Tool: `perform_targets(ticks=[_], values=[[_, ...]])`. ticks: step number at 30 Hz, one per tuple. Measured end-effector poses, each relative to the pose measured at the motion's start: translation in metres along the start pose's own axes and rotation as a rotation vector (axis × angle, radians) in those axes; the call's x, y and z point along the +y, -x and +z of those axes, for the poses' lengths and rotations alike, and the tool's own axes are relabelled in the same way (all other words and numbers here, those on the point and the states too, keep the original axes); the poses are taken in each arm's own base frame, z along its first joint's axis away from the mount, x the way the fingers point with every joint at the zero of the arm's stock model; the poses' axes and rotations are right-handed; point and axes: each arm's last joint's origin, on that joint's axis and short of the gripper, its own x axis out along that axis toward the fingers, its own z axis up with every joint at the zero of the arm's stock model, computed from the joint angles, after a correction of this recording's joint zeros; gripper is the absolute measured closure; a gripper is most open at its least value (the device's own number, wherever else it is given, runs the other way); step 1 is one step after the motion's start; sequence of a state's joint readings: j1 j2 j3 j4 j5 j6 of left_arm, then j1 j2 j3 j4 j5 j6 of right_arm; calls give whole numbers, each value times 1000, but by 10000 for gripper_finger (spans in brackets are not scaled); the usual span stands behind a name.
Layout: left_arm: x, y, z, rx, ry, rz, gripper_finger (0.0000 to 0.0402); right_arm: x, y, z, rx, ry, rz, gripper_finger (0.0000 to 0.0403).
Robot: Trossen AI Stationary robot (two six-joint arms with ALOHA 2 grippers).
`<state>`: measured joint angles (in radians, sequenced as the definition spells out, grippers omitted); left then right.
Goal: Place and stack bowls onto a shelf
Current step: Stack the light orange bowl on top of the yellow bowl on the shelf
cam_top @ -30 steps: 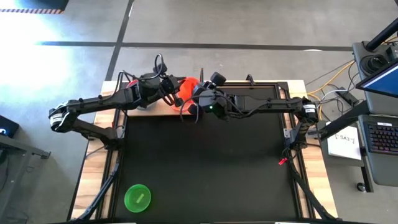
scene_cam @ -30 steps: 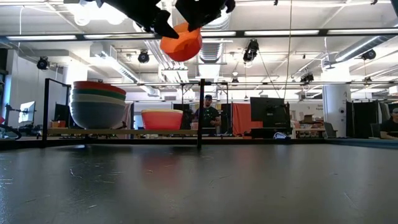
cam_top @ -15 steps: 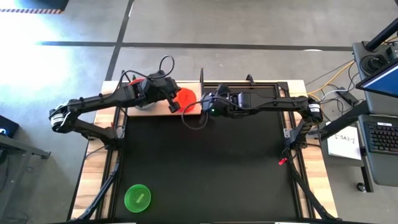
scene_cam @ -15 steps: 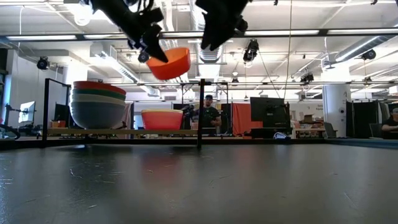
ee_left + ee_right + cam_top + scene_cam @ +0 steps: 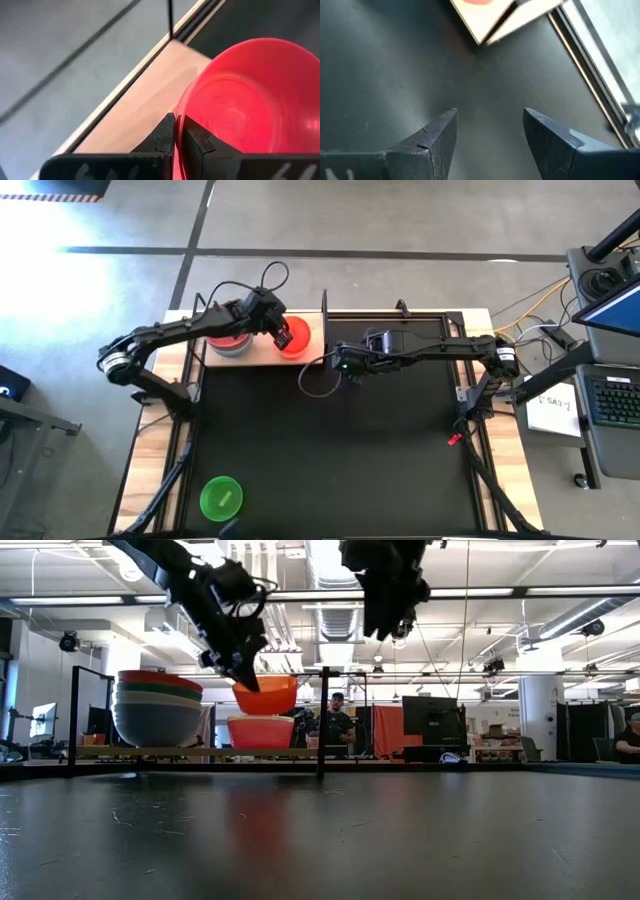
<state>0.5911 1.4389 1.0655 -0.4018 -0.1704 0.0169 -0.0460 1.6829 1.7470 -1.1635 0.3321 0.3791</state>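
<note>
A lone green bowl (image 5: 221, 497) lies near the front left corner of the black table mat (image 5: 330, 460), well apart from both arms. Farther back, the right gripper (image 5: 338, 363) hangs above the mat just to the right of the shelf (image 5: 255, 356), its two fingers (image 5: 436, 138) spread apart and empty. At the mat's far edge, the left gripper (image 5: 243, 675) pinches the rim of the orange bowl (image 5: 266, 695) between closed fingers (image 5: 166, 135), holding it just over a red bowl (image 5: 261, 731) on the shelf's right end. One stack of several nested bowls (image 5: 158, 706), topped in red, stands at the shelf's left end. Beyond, a person (image 5: 334, 724) stands in the room.
</note>
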Motion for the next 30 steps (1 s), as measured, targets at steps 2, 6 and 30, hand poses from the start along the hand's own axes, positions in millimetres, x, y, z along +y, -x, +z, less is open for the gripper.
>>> perform_targets(ticks=[2,6,30], values=[[6,-7,-1,14,26,12,402,-1,0,-3,26,-13,-11,188],[15,-17,-5,44,49,17,402,-1,0,-3,33,-18,-14,188],[17,-30,-18,169,88,-56,383,-1,-1,-3,29,-56,-13,188]])
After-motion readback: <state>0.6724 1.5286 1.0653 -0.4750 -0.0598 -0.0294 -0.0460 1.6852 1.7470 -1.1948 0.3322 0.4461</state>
